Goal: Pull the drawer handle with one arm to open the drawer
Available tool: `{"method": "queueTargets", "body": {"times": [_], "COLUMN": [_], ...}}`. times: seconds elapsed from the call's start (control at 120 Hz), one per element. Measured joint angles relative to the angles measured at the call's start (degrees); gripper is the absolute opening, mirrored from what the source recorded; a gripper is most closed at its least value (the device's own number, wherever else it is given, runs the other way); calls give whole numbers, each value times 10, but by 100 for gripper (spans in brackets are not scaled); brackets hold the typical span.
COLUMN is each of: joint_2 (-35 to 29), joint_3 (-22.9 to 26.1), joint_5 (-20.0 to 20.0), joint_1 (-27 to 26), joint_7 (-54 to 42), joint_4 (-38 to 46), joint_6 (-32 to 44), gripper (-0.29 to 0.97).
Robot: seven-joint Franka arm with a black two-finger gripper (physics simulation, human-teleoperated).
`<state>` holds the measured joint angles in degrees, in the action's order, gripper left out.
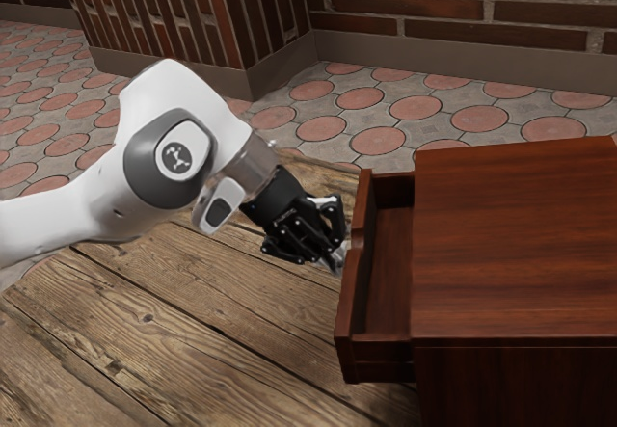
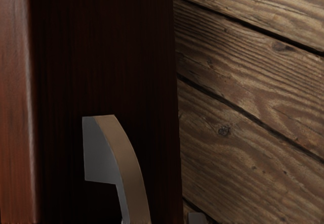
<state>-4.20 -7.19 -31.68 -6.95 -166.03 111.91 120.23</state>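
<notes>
A dark wooden cabinet [image 1: 516,253] stands at the exterior view's right. Its top drawer [image 1: 374,273] is pulled partway out toward the arm, and the hollow inside shows. My black gripper [image 1: 333,244] sits right against the drawer's front panel [image 2: 101,57], shut on the drawer handle. In the exterior view my hand hides that handle. In the wrist view the handle [image 2: 119,173] is a curved grey and tan bar standing off the dark panel, just under my hand.
The cabinet rests on a table of rough wooden planks [image 1: 193,331]. Behind it are a tiled floor [image 1: 405,109] and brick walls [image 1: 463,3]. My white arm [image 1: 145,176] comes in from the exterior view's left.
</notes>
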Motion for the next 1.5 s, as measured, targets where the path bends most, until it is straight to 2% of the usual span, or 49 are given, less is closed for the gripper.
{"method": "queueTargets", "body": {"times": [0.125, 0.283, 0.625, 0.883, 1.083, 1.35, 1.4, 1.5], "joint_2": [-19, -55, -82, -91, -95, -131, -129, -117], "joint_3": [-3, -2, -28, -42, -48, -66, -68, -67], "joint_5": [3, 13, 16, 28, 36, 34, 52, 118], "joint_1": [15, 49, 53, 50, 47, 52, 50, 45], "joint_7": [0, 0, 0, 0, 0, 0, 3, 40], "joint_4": [23, 49, 80, 90, 88, 83, 67, 13], "joint_6": [0, -1, 1, -1, -4, -15, -22, -51], "gripper": [4, -4, -10, -3, 9, 26, 27, 31]}}
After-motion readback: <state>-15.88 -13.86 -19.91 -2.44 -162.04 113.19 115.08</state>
